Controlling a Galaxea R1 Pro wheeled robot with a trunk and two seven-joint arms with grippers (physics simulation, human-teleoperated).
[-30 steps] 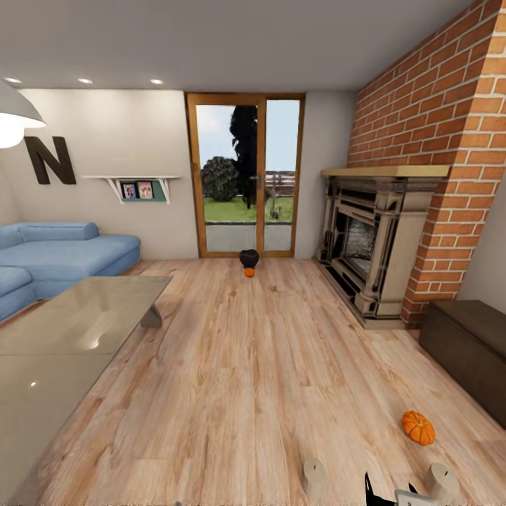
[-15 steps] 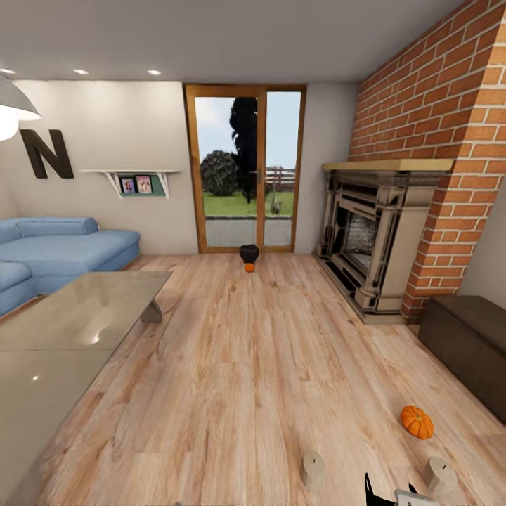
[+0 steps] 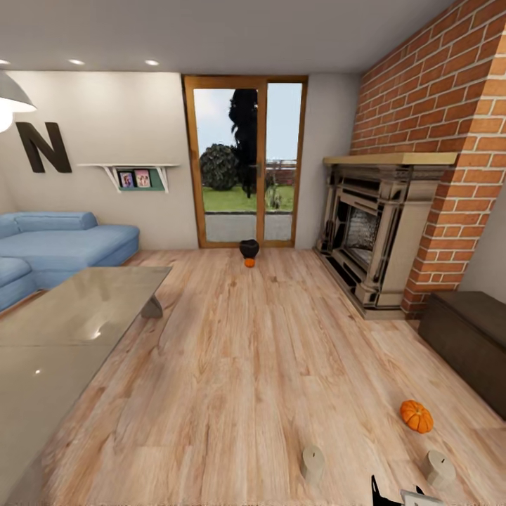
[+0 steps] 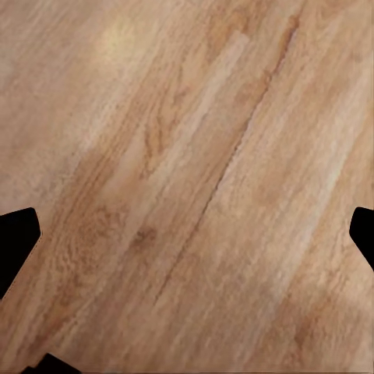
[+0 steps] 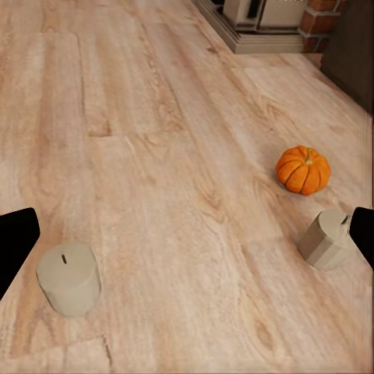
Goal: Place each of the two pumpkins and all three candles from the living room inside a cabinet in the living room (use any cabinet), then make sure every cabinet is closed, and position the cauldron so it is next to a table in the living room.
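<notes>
Right pincer (image 5: 187,234) spread, pumpkin (image 5: 303,170) ahead (floor)

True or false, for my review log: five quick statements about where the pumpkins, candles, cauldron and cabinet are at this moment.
1. Both visible candles, and, stand on the floor. True.
2. The near pumpkin sits on the cabinet. False: it lies on the floor beside it.
3. The cauldron is by the glass door. True.
4. The far pumpkin rests on the coffee table. False: it is on the floor at the cauldron.
5. The right hand holds a candle. False: it is open and empty.
</notes>
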